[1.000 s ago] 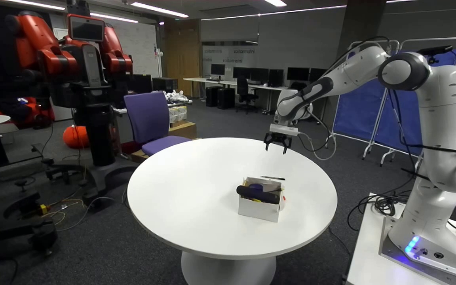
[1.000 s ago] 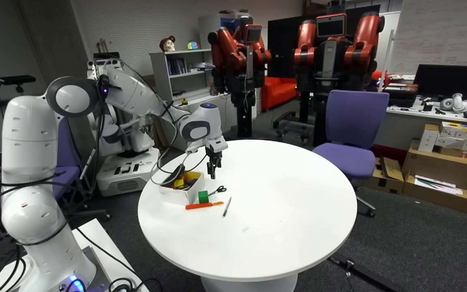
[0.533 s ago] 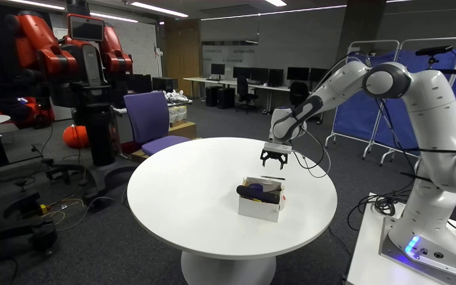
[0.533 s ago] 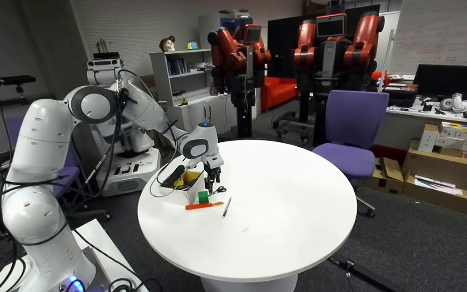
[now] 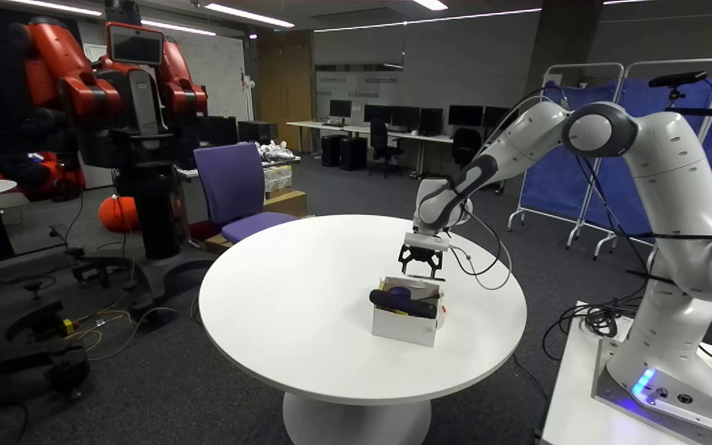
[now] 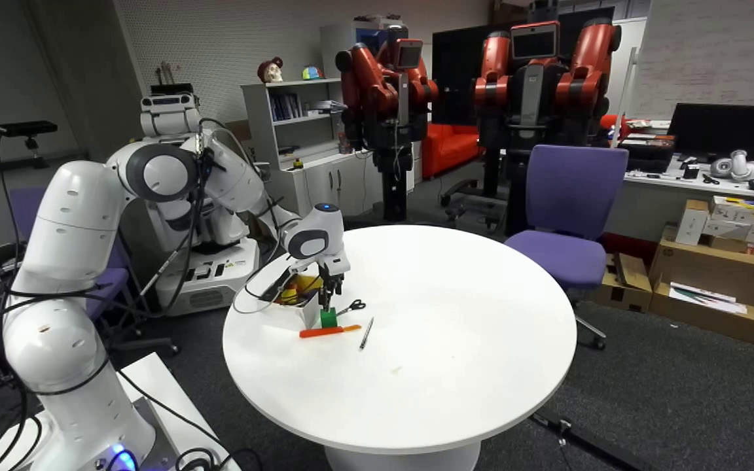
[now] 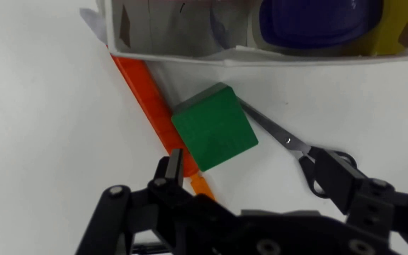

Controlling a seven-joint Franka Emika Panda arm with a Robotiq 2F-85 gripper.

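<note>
One green cube [image 7: 215,129] lies just below the widely spread tool [image 7: 249,156].

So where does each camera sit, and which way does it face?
Exterior view: raised, looking across the white table toward desks; arm at picture right.
Exterior view: raised, looking across the white table toward red robots; arm at picture left.
Wrist view: at the arm's end, facing down at the green block; open gripper at bottom.
Both exterior views share the white box and purple chair.

Black fingers [image 5: 434,271] spread apart above round white table [image 5: 282,296], near white box [image 5: 403,326]; dark cylinder [image 5: 402,303] lying across box
</note>
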